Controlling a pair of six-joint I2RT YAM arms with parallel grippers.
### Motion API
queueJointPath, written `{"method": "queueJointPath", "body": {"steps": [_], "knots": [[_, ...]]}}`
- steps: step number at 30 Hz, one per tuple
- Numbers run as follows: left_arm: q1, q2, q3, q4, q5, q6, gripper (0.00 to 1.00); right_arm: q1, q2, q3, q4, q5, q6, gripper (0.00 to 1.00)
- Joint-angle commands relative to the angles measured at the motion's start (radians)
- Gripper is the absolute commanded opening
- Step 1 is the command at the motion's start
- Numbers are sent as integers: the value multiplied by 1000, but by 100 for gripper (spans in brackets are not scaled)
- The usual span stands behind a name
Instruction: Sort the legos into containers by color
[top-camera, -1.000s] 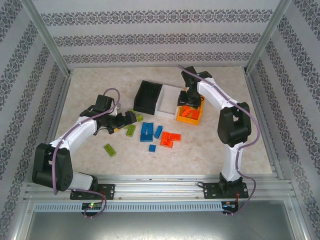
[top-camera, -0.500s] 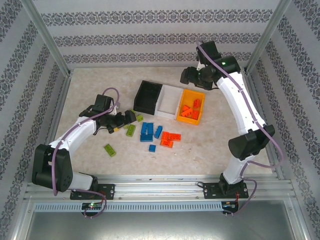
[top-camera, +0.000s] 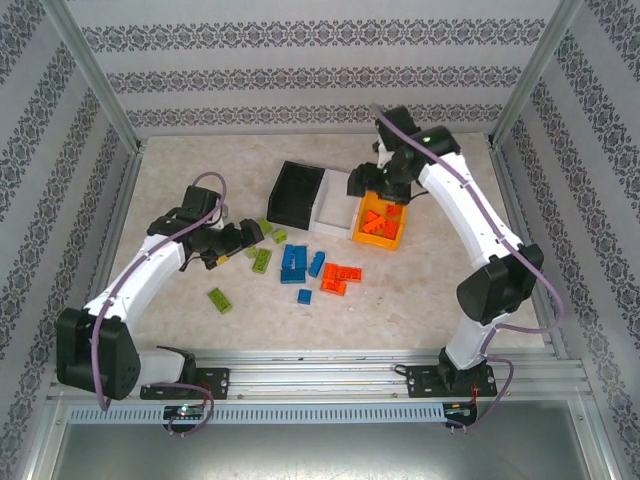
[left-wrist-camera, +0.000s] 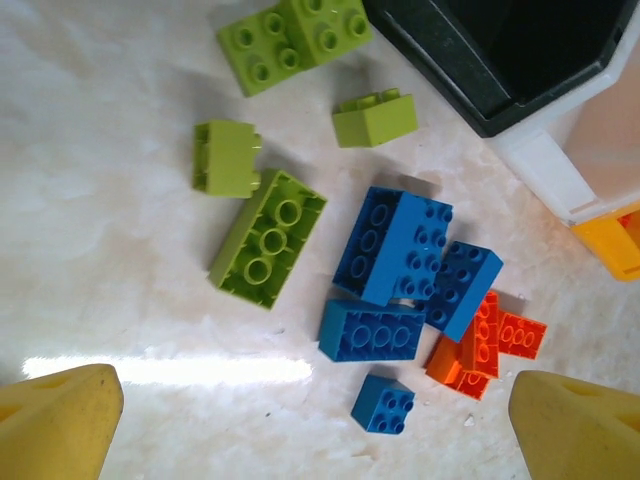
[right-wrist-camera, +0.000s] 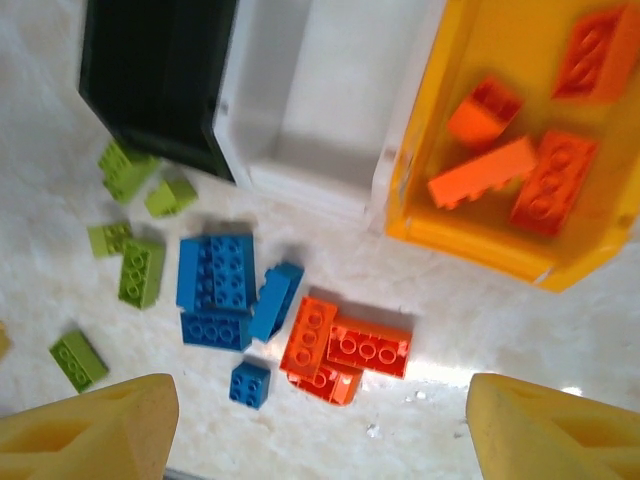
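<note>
Kid: Where are the bins?
Pal: In a row on the table: black bin, white bin, and yellow bin with orange bricks inside.
Kid: The grippers?
Pal: The left gripper and right gripper are both open wide, holding nothing.
Kid: The loose legos?
Pal: Just in front of the bins. Come down over one green brick, not two.

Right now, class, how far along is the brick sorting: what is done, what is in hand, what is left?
Done: some orange bricks lie in the yellow bin. In hand: nothing; the left gripper and right gripper hang open and empty. Left: the orange cluster, blue bricks and green bricks on the table; the black bin and white bin look empty.
</note>
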Motion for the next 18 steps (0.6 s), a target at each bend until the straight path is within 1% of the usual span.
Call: {"method": "queueJointPath", "body": {"steps": [1,4,7,14,18], "knots": [[-8,-45,14,-196,-92,-29,99,24,-41,-145,121,-91,22,77],[-8,-56,9,-250,-118,-53,99,45,-39,-228,171,-110,50,76],[-8,-33,-3,-282,-134,-40,99,91,-34,-273,199,-92,66,76],[2,42,-39,-330,-167,24,99,212,-14,-290,164,-14,136,75],[12,45,-102,-340,-187,3,98,261,1,-273,127,29,164,75]]}}
